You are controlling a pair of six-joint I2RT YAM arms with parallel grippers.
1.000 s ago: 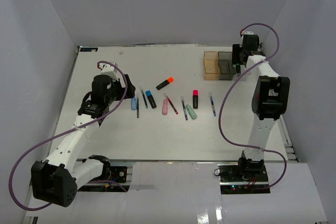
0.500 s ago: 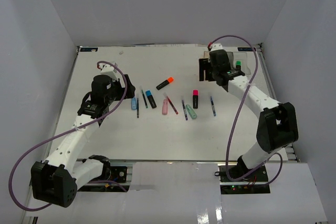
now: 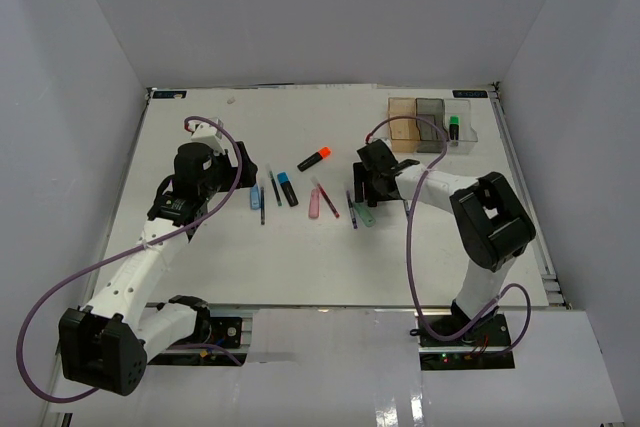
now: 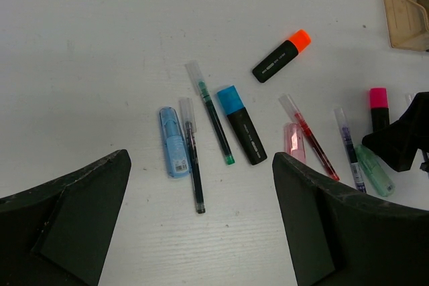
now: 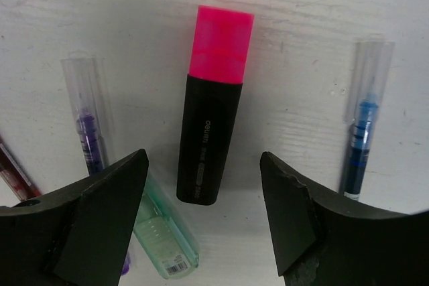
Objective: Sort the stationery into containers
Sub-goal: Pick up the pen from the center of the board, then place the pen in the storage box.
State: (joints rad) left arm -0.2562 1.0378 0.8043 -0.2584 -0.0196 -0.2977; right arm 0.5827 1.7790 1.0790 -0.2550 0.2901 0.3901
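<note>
My right gripper [image 3: 368, 184] is open and empty, low over the pink-capped black highlighter [image 5: 214, 118], which lies between its fingers. A mint stick [image 5: 161, 239], a purple pen [image 5: 87, 132] and a blue pen [image 5: 362, 132] lie beside it. My left gripper [image 3: 238, 165] is open and empty, above the blue stick [image 4: 173, 142], two dark pens [image 4: 193, 165], the blue-capped highlighter [image 4: 241, 124] and the orange-capped highlighter [image 4: 281, 56]. The amber bin [image 3: 402, 124], grey bin [image 3: 430, 124] and clear bin [image 3: 462, 135] stand at the far right. A green-capped highlighter [image 3: 453, 127] is in the clear bin.
A pink stick [image 3: 314, 204] and a red pen [image 3: 326, 197] lie in the middle row. White walls close in the table on the left, back and right. The right arm's cable [image 3: 412, 247] loops over the table's right half.
My right arm swung from the bins down and left to the middle row, now over the pink highlighter. The green-capped highlighter stays in the clear bin. The left arm has not moved.
</note>
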